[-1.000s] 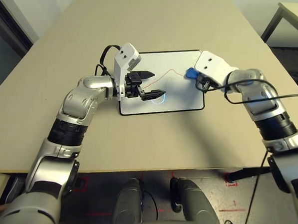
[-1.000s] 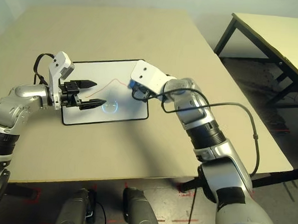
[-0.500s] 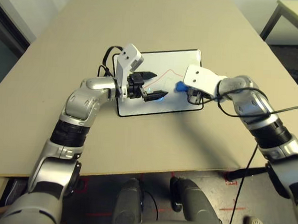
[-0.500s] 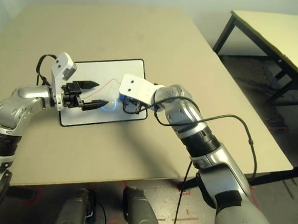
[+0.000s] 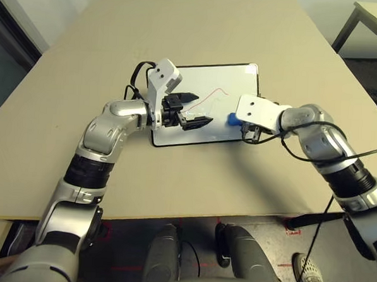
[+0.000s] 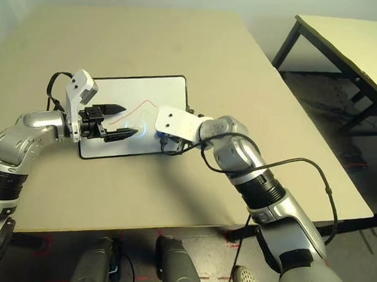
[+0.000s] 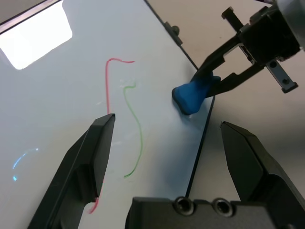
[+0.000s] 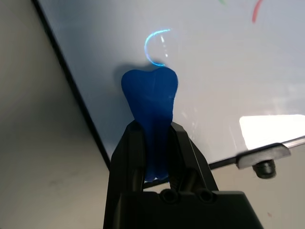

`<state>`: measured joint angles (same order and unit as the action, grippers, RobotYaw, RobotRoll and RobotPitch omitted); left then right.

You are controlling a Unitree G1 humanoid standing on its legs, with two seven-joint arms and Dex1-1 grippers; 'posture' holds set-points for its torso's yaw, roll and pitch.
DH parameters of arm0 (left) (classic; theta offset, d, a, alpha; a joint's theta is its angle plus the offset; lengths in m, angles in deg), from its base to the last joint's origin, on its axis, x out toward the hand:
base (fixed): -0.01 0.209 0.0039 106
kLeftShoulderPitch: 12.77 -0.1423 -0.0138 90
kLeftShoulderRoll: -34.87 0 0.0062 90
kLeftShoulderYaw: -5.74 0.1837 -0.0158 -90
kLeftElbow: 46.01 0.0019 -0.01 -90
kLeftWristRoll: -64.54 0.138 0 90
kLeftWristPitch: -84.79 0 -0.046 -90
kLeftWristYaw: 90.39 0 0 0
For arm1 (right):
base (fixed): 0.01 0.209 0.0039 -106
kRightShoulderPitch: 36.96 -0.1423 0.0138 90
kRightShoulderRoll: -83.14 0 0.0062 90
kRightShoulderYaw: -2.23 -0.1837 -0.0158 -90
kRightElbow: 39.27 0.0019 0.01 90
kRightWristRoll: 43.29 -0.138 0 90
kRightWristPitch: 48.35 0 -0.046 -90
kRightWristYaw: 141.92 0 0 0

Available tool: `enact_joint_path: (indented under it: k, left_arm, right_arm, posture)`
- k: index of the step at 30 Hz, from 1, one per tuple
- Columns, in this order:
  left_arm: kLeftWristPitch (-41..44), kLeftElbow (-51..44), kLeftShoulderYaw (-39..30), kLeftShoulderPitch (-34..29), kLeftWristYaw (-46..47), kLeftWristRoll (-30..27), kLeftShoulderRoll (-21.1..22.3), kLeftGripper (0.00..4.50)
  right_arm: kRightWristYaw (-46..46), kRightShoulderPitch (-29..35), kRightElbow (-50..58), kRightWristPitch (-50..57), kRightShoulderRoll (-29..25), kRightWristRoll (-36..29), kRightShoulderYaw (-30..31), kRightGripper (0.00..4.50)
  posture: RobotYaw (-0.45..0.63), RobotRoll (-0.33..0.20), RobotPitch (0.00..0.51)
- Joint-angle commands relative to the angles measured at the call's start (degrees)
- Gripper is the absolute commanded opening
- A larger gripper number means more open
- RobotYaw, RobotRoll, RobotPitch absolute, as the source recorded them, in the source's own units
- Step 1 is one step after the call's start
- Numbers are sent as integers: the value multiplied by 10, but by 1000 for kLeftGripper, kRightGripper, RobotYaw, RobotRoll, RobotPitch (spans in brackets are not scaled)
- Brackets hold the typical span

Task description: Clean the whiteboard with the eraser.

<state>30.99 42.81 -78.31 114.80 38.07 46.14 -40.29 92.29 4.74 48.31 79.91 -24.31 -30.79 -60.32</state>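
Beige counter point(image 5: 193, 179) carrying the whiteboard point(image 5: 242, 74). Your right claw point(image 8: 155, 138) pinches the blue eraser point(image 8: 151, 95), its long axis continuing the fingers, tip pressed on the board toward its near right corner. The red line point(image 7: 108, 81) and green line point(image 7: 136, 129) lie beyond that tip, toward your left claw point(image 7: 167, 143), which hovers spread above the board. Right forearm angles down, inward.

Tan table and its surroundings

A broad tan table point(image 5: 193, 173) with a plain matte top takes up most of the scene. Off to the right stands a second pale-topped table point(image 6: 361, 46) on black metal legs, well apart from the first, over dark flooring. Red tape marks point(image 5: 292, 230) lie on the grey floor below the near table edge.
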Motion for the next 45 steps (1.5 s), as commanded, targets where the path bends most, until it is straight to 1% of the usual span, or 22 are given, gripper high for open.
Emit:
enact_joint_path:
  k: [1,5,8,10,13,16,19,22,27,29,31,34,41,45]
  left_arm:
    - [2,0,8,-1,0,2,-2,4500]
    - [1,3,9,1,-1,2,-4,4500]
    - [0,3,9,-1,-1,2,-4,4500]
    - [0,2,8,-2,-1,2,-4,4500]
    - [0,2,5,-3,0,2,-2,4500]
    - [-4,7,1,-3,1,4,1,4500]
    - [-8,14,-1,-1,2,6,3,4500]
    - [-11,19,-1,1,2,6,3,4500]
    - [-14,23,0,6,3,7,2,4500]
    - [-14,24,0,7,3,7,2,4500]
    - [-14,24,0,8,3,7,2,4500]
    - [-14,24,-2,9,3,6,3,4500]
    - [-16,26,-5,10,4,6,5,4500]
    - [-20,33,-3,13,3,8,5,4500]
  right_arm:
    - [-33,-56,-86,-21,14,21,-14,616]
    - [-55,-116,-156,-56,40,19,-28,616]
    - [-57,-125,-167,-65,50,19,-27,615]
    - [-48,-114,-147,-58,53,18,-21,606]
    - [-19,-72,-76,-27,47,14,-3,605]
    - [12,-20,17,13,35,13,18,605]
    - [24,-4,54,30,34,15,25,605]
    - [20,-20,39,28,42,17,21,605]
    - [-26,-112,-87,-26,73,24,-7,604]
    - [-37,-134,-121,-45,78,25,-10,603]
    - [-44,-140,-136,-56,81,26,-11,602]
    - [-36,-127,-122,-54,77,28,-6,602]
    - [10,-40,12,7,44,28,17,602]
    - [19,-30,36,25,38,28,20,602]
  posture:
    - [-46,0,166]
    - [-46,0,165]
    - [-43,0,164]
    - [-40,0,164]
    - [-36,0,163]
    - [-32,0,164]
    - [-31,0,162]
    - [-31,0,160]
    - [-33,0,157]
    - [-32,0,155]
    - [-31,0,153]
    - [-29,0,152]
    - [-32,0,149]
    - [-41,0,145]
